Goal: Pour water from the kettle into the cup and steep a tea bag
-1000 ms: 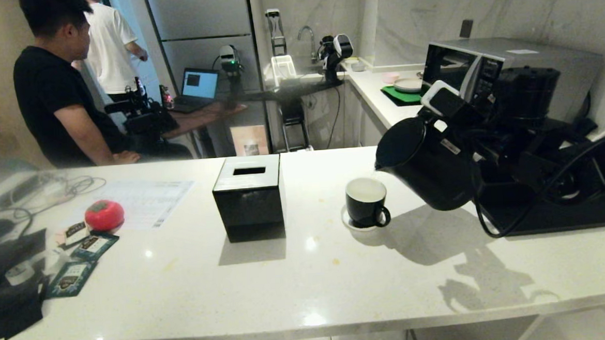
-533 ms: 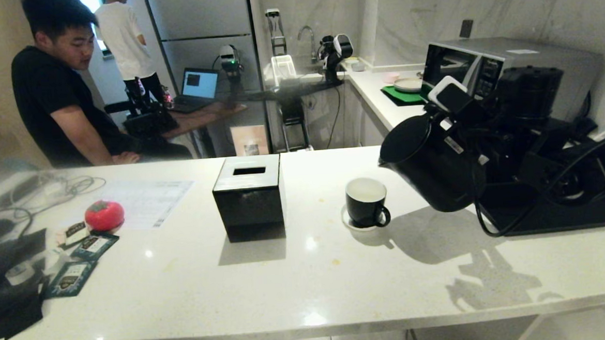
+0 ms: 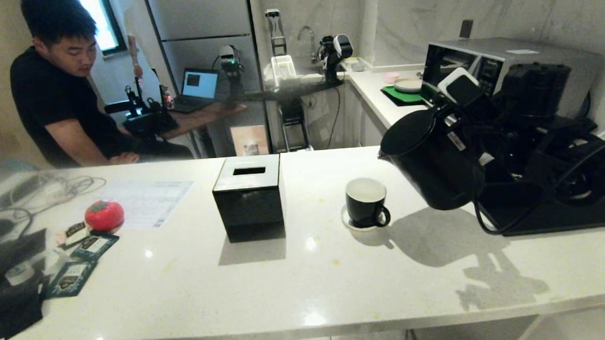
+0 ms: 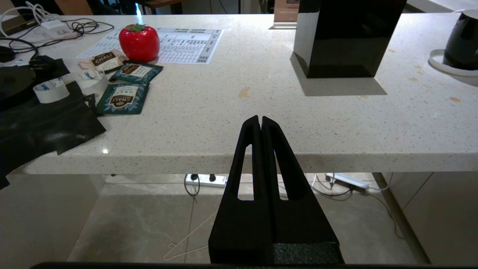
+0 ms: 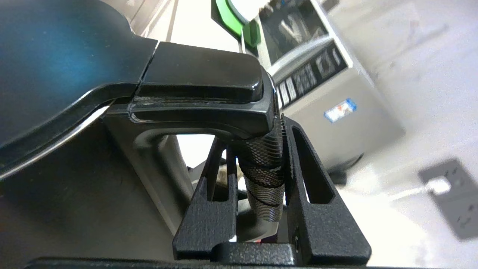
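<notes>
The matte black kettle (image 3: 431, 163) hangs tilted over the counter, its short spout pointing left toward the cup (image 3: 366, 202) but a little above and to the right of it. No stream shows at the spout. My right gripper (image 5: 253, 136) is shut on the kettle's meshed handle (image 5: 263, 168). The black cup with its white inside stands on a small white saucer (image 3: 351, 224). Tea bag sachets (image 4: 123, 98) lie at the counter's left end. My left gripper (image 4: 260, 119) is parked shut and empty, just in front of the counter's edge.
A black tissue box (image 3: 249, 196) stands left of the cup. A red tomato-shaped thing (image 3: 104, 214) and a printed sheet (image 3: 143, 196) lie further left. A black tray (image 3: 558, 213) and a microwave (image 3: 509, 60) are on the right. A person (image 3: 55, 100) sits behind the counter.
The kettle has tipped back a little toward upright, its spout rising and drawing slightly right, away from the cup. A person in white at the back has left the view.
</notes>
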You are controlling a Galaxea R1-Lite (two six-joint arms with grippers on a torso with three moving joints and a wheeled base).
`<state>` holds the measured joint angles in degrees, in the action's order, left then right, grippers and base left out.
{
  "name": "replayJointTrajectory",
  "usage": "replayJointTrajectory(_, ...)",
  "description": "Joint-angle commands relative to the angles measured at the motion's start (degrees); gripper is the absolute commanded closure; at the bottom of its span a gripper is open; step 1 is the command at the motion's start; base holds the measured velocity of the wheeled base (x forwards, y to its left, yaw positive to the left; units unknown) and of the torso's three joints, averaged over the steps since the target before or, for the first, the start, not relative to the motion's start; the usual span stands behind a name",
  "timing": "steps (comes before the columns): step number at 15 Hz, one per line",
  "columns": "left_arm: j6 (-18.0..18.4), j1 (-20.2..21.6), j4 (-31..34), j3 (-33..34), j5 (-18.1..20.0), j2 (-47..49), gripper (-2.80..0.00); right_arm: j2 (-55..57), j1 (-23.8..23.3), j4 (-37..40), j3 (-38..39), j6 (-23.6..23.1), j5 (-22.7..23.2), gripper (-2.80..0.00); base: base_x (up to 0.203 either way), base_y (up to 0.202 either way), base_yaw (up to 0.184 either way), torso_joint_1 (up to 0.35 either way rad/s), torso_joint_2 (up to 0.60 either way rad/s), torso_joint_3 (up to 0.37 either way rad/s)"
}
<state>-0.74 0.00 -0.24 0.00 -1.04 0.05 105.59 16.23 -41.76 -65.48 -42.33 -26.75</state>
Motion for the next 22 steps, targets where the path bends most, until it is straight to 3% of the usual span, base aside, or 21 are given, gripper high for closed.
replayJointTrajectory(1, -0.05, 0.00, -0.02, 0.00, -0.03, 0.04, 0.00, -0.81, 0.03, -0.25, 0.69, 0.51, -0.85, 0.00, 0.000, 0.000, 0.000, 0.000, 0.00, 0.000)
replayJointTrajectory(11, -0.05, 0.00, -0.02, 0.00, -0.02, 0.04, 0.00, -3.99, -0.17, 0.89, 3.34, 6.00, -2.52, 0.00, 0.000, 0.000, 0.000, 0.000, 0.00, 0.000)
replayJointTrajectory(22, -0.05, 0.00, -0.02, 0.00, -0.02, 0.04, 0.00, -8.89, -8.17, 1.24, 8.43, 15.24, -4.11, 0.00, 0.000, 0.000, 0.000, 0.000, 0.00, 0.000)
